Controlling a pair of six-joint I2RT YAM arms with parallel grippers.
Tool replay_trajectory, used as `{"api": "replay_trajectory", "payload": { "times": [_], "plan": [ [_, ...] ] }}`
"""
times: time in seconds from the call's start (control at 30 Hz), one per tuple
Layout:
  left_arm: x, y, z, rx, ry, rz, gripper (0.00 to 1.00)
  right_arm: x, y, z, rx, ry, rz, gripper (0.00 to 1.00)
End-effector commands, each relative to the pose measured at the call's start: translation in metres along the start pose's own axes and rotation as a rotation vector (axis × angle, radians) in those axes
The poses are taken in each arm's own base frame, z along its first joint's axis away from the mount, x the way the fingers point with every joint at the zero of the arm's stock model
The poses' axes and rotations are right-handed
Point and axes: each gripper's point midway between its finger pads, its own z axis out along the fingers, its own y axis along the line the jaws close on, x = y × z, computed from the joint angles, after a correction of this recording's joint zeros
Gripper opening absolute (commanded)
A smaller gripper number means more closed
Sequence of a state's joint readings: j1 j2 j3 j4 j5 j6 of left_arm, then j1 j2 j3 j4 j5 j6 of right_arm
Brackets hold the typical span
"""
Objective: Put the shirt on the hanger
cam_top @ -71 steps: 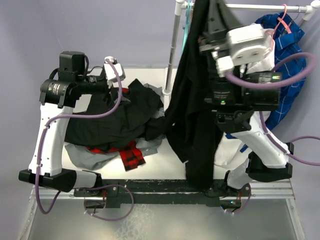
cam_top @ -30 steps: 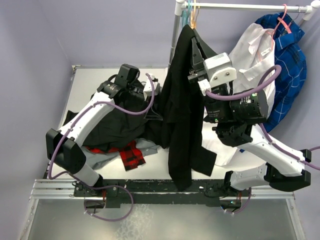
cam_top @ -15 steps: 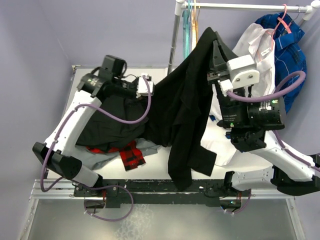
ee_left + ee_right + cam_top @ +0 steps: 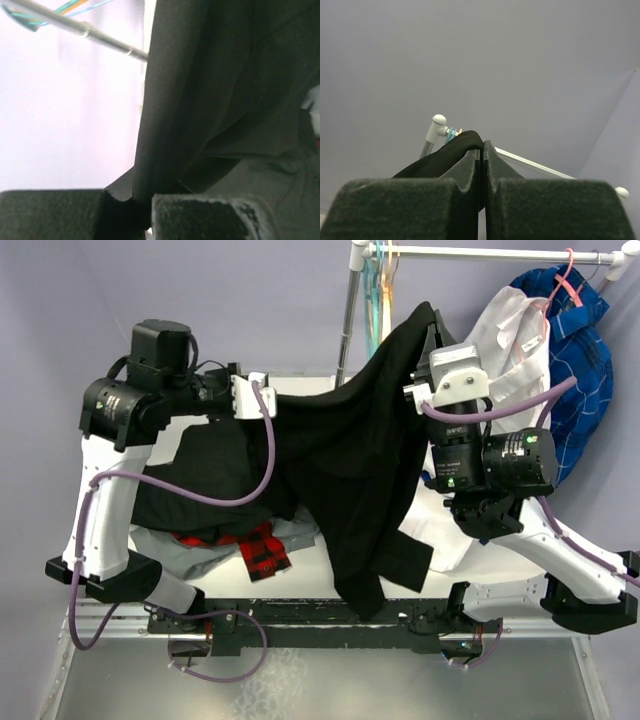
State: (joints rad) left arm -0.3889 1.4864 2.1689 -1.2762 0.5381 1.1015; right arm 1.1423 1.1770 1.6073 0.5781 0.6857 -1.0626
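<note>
The black shirt point(image 4: 350, 450) hangs spread in the air between both grippers, its lower part drooping to the table's front edge. My left gripper point(image 4: 285, 405) is shut on the shirt's left edge; in the left wrist view the fabric point(image 4: 200, 90) runs up from the closed fingertips point(image 4: 142, 207). Raised beside the rail, my right gripper point(image 4: 432, 328) is shut on the shirt's top, and a black fold point(image 4: 455, 150) sits between its pads point(image 4: 482, 152). The thin yellow-orange hanger point(image 4: 388, 265) hangs on the rail just left of the right gripper, beside teal hangers.
A clothes rail point(image 4: 500, 254) on an upright pole point(image 4: 350, 330) crosses the back. A white shirt point(image 4: 510, 330) and a blue plaid shirt point(image 4: 585, 370) hang at its right end. A pile with a black and red plaid garment point(image 4: 262, 548) lies on the table point(image 4: 190, 390).
My left gripper has shut on the shirt's left edge and pulled it up and left, spreading the cloth. The right gripper kept its grip and moved lower.
</note>
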Motion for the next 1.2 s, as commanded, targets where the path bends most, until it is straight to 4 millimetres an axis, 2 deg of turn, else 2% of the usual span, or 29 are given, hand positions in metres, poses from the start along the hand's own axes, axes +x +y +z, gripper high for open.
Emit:
{"api": "replay_trajectory", "payload": {
  "times": [0.0,0.17,0.27,0.43,0.53,0.6,0.67,0.7,0.77,0.83,0.9,0.97,1.07,1.17],
  "plan": [
    [-0.004,0.029,-0.042,-0.142,0.116,0.128,0.0,0.001,-0.028,-0.005,0.071,0.012,0.018,0.0],
    [-0.004,0.049,-0.082,-0.265,0.231,0.225,0.0,0.008,-0.02,-0.01,0.025,0.022,0.041,0.0],
    [0.002,0.052,-0.1,-0.288,0.314,0.287,0.0,0.016,0.001,-0.017,-0.08,0.044,0.081,0.0],
    [0.002,0.059,-0.134,-0.329,0.427,0.418,0.0,0.026,0.039,-0.041,-0.253,0.037,0.215,0.0],
    [0.001,0.064,-0.14,-0.323,0.469,0.518,0.0,0.034,0.053,-0.058,-0.321,0.034,0.292,0.0],
    [0.003,0.062,-0.13,-0.272,0.46,0.569,0.0,0.041,0.061,-0.069,-0.353,0.045,0.338,0.0],
    [0.017,0.05,-0.105,-0.166,0.446,0.571,0.0,0.052,0.068,-0.082,-0.373,0.071,0.386,0.0],
    [0.032,0.038,-0.085,-0.081,0.442,0.554,0.0,0.064,0.078,-0.091,-0.391,0.098,0.402,0.0],
    [0.063,0.006,-0.046,0.089,0.424,0.482,0.0,0.081,0.095,-0.11,-0.437,0.146,0.469,0.0],
    [0.095,-0.037,-0.01,0.273,0.404,0.401,0.0,0.102,0.121,-0.137,-0.515,0.199,0.528,0.0],
    [0.128,-0.089,0.021,0.46,0.382,0.306,0.0,0.122,0.15,-0.169,-0.614,0.251,0.586,0.0],
    [0.147,-0.123,0.043,0.569,0.357,0.221,0.0,0.146,0.163,-0.192,-0.635,0.316,0.626,0.0],
    [0.174,-0.16,0.064,0.686,0.37,0.109,0.0,0.177,0.188,-0.225,-0.632,0.434,0.769,0.0],
    [0.197,-0.181,0.08,0.762,0.389,0.027,0.0,0.209,0.211,-0.247,-0.596,0.505,0.855,0.0]
  ]
}}
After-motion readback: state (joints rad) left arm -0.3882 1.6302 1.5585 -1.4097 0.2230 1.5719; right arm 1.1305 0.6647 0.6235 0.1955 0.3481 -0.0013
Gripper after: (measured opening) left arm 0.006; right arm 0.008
